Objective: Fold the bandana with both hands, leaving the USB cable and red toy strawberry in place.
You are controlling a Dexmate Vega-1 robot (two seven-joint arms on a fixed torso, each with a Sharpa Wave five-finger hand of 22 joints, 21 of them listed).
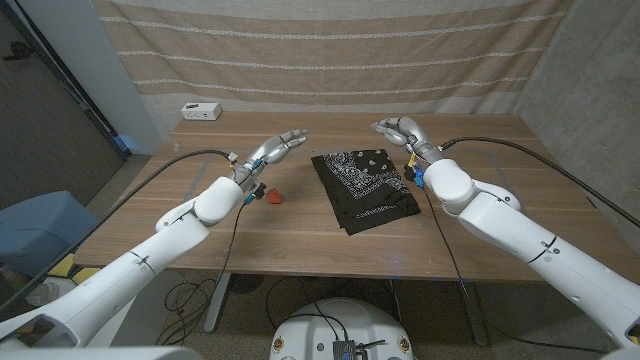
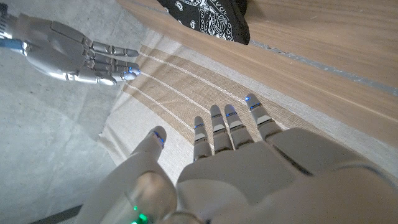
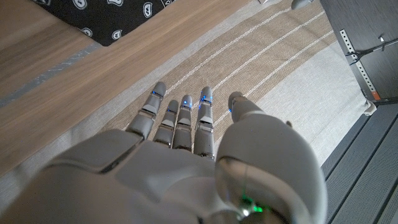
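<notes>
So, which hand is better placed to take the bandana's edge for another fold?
Probably the right hand: it hovers open near the far right corner of the folded bandana. The left hand, also open, hovers further off, with bare table between.

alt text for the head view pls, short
Black bandana lies folded mid-table between the robot's open left hand and right hand, both raised and holding nothing. A red toy strawberry sits left of the bandana.
</notes>
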